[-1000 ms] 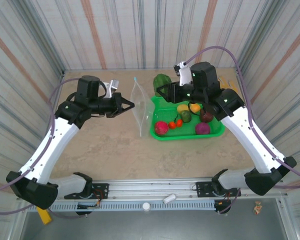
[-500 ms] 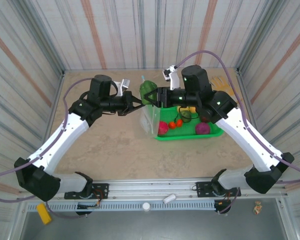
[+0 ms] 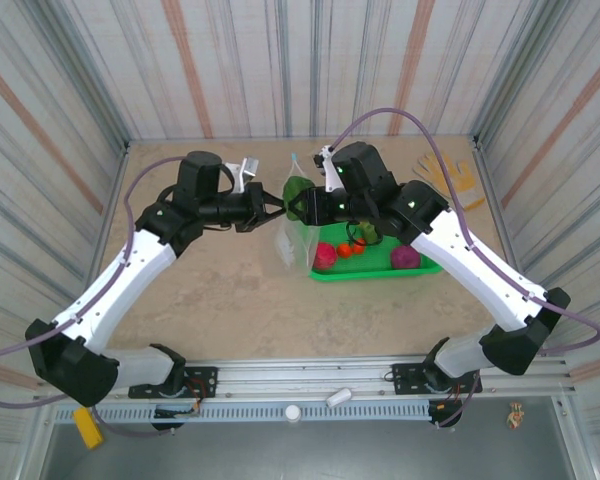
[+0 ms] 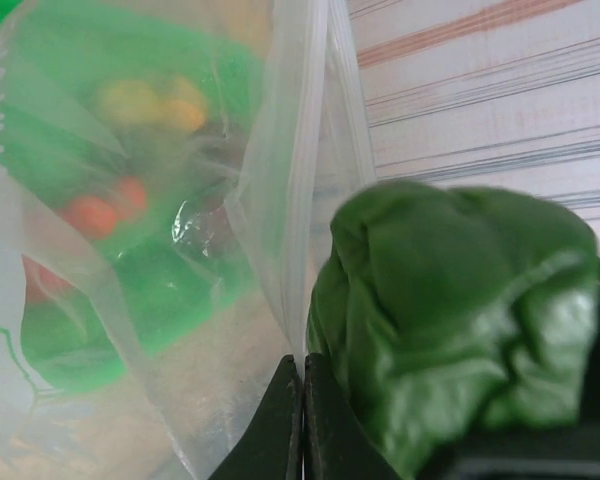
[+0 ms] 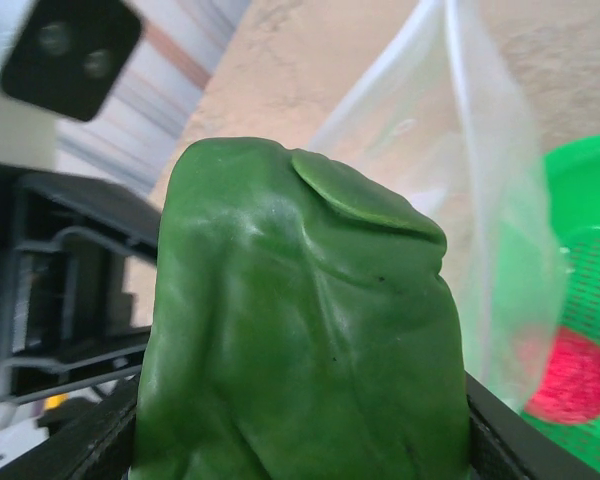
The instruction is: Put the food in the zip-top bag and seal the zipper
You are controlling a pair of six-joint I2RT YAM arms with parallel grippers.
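The left end effector (image 3: 264, 210) is clamped shut on the edge of the bag (image 3: 293, 238), its fingers (image 4: 280, 430) pressed together with the film between them. The right end effector (image 3: 302, 204) grips the green piece (image 3: 297, 189) from both sides, at the bag's upper edge and close to the left tips. Whether the piece is inside the mouth cannot be told.

The bag hangs between the two arms, its lower part against the basket (image 3: 425, 266). The basket holds a magenta piece (image 3: 323, 255) and a maroon piece (image 3: 405, 257).

Bare desk (image 3: 220, 290) lies open to the left and near side, and walls close the other three edges. A glove (image 3: 445, 175) lies by the far right corner. In the left wrist view the film blurs the basket's contents.
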